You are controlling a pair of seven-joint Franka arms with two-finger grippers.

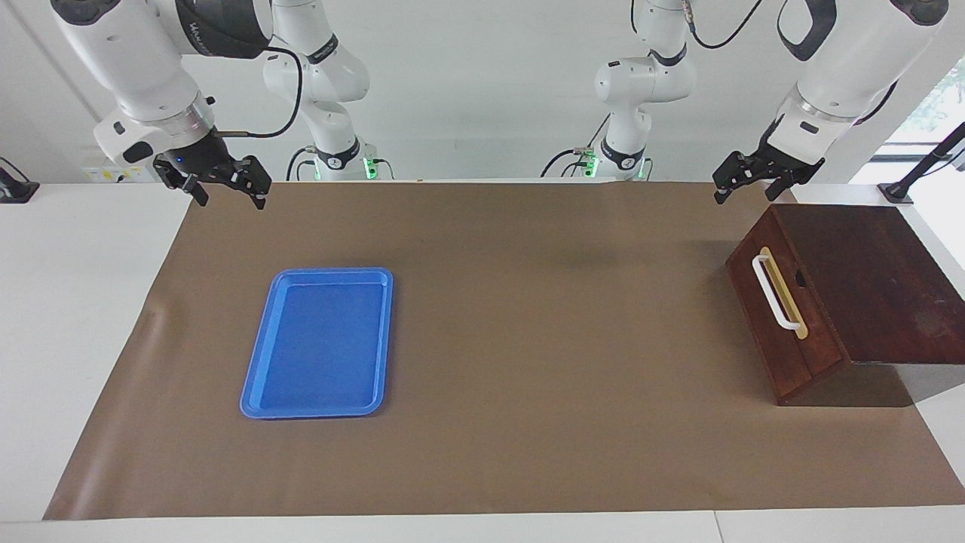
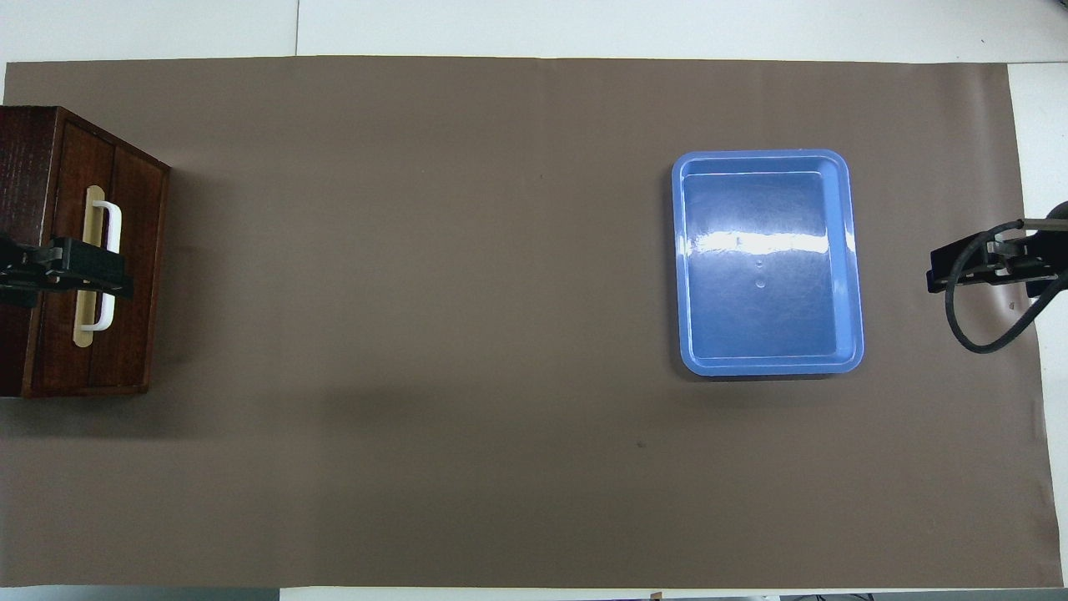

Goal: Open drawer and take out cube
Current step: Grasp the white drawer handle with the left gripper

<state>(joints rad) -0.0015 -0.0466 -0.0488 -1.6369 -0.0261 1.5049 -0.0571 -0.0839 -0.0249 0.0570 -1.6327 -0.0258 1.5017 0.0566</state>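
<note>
A brown mat (image 1: pixel 528 317) covers the white table. At the left arm's end stands the dark wooden box (image 1: pixel 874 279), its drawer (image 1: pixel 784 317) shut, white bar handle (image 1: pixel 773 292) facing the table's middle. The cube is not visible, perhaps inside. The left gripper (image 1: pixel 746 185) hangs open above the mat beside the box, holding nothing. The right gripper (image 1: pixel 226 188) waits open over the mat's edge. A blue plastic tray (image 1: pixel 260 377) lies toward the right arm's end.

Left gripper (image 1: pixel 745 187), right gripper (image 1: pixel 226 190) raised, fingers apart.
</note>
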